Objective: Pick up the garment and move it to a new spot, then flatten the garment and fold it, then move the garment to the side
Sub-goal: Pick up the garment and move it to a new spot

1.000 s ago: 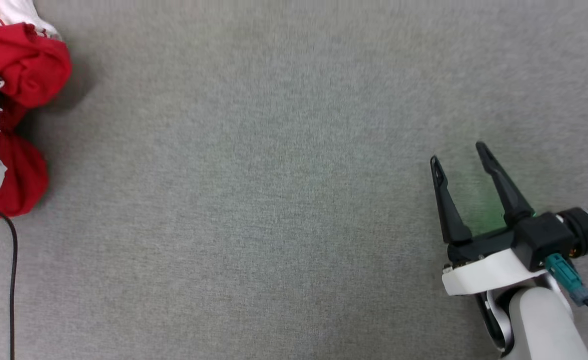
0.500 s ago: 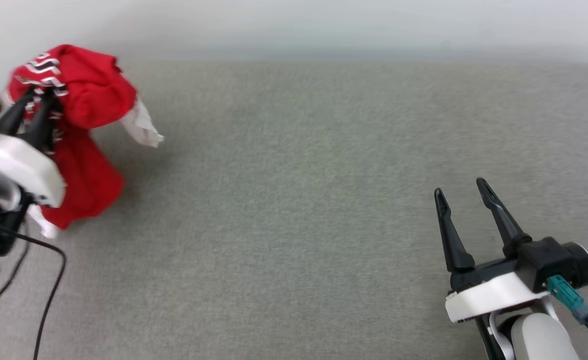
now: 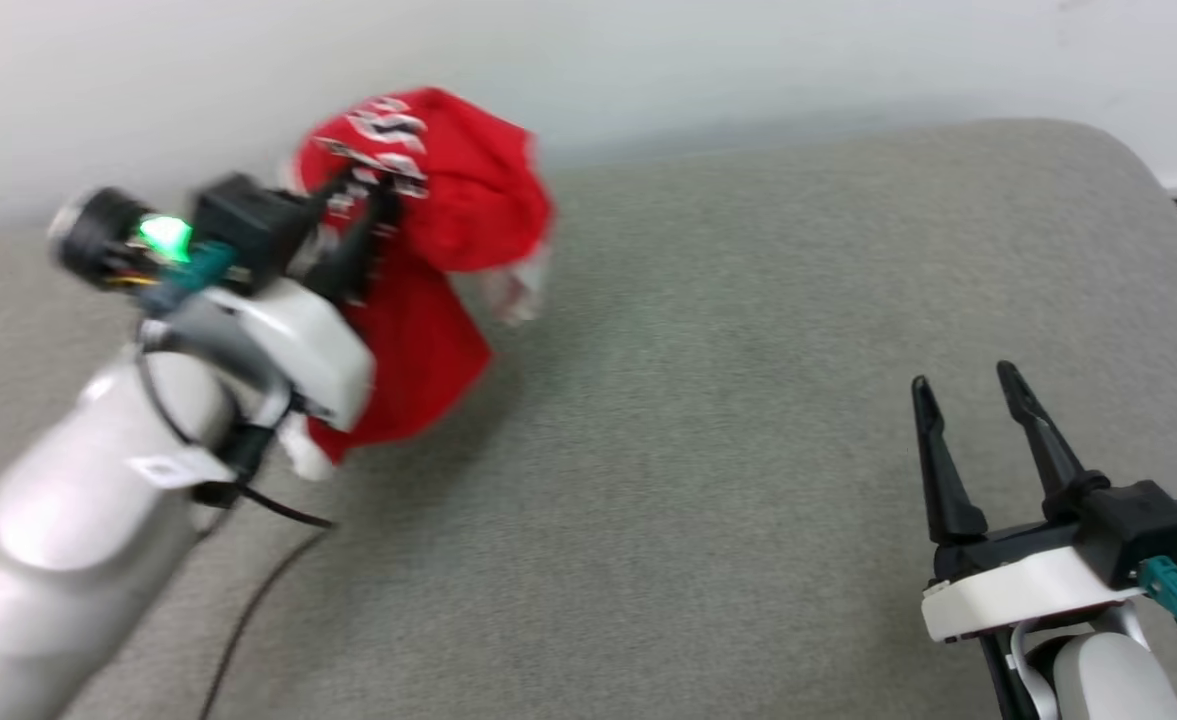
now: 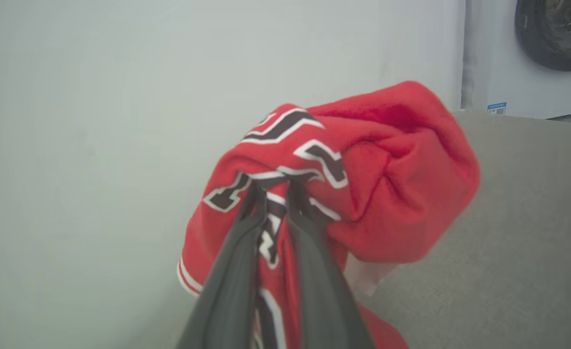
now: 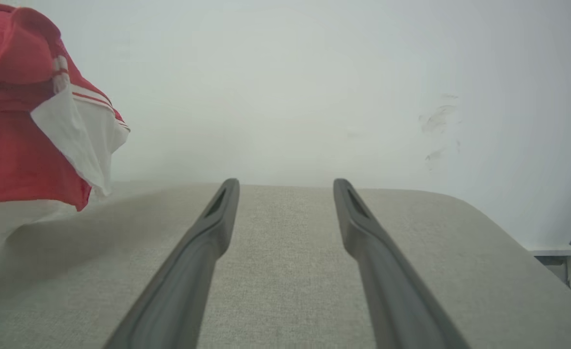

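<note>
Hanging bunched above the left end of the pad (image 3: 698, 450), the shirt (image 3: 428, 250) is drooping light and limp from the left gripper (image 4: 274, 189), clamped nearly shut on a fold by its lettering, so the wide-open, empty right gripper (image 3: 962, 376) is likely needing a free hem.

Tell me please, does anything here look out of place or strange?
The garment is not flat: it hangs as a crumpled bundle from the shut left gripper, over the grey surface, with a white sleeve dangling loose. Faint dark smudges mark the wall. Nothing looks damaged.
</note>
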Tool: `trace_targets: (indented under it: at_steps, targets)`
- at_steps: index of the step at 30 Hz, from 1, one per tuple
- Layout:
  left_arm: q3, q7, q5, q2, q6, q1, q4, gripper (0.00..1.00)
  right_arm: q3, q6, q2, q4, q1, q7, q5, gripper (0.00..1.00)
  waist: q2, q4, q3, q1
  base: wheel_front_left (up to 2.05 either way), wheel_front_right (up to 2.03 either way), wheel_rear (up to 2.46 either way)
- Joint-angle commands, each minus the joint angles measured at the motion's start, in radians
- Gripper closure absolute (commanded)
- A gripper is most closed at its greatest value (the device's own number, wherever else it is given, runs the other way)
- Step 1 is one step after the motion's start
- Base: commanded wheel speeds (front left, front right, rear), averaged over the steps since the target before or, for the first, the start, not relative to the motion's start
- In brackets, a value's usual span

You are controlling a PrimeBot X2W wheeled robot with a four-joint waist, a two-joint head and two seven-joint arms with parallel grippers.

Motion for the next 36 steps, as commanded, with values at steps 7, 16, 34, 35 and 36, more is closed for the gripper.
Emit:
trace_targets:
  at_steps: [7, 16, 34, 35, 36]
  targets:
    - [-0.133, 0.013, 0.054, -0.179, -0.016, 0.029, 0.014, 1.0, -0.039, -0.001, 0.0, -0.012, -0.012, -0.002, 0.017, 0.0, 0.0, -0.091, 0.042, 0.0001, 0.0, 0.0, 0.0]
    - [-0.247, -0.021, 0.034, -0.394, -0.046, 0.133, 0.252, 1.0, -0.036, -0.001, 0.0, -0.012, -0.019, -0.002, 0.022, 0.0, 0.0, -0.113, 0.056, 0.0001, 0.0, 0.0, 0.0]
    - [-0.069, -0.118, 0.009, -0.372, -0.043, 0.209, 0.264, 0.0, -0.061, -0.001, -0.001, 0.025, 0.043, -0.002, -0.035, 0.0, 0.0, 0.058, -0.081, 0.0001, 0.0, 0.0, 0.0]
    - [-0.036, -0.118, 0.008, -0.352, -0.032, 0.224, 0.233, 0.0, -0.066, -0.001, 0.0, 0.027, 0.048, -0.002, -0.038, 0.0, 0.0, 0.068, -0.089, 0.0001, 0.0, 0.0, 0.0]
    - [-0.004, -0.117, 0.007, -0.334, -0.022, 0.241, 0.206, 0.0, -0.07, -0.001, 0.0, 0.029, 0.052, -0.002, -0.037, 0.0, 0.0, 0.077, -0.096, 0.0001, 0.0, 0.0, 0.0]
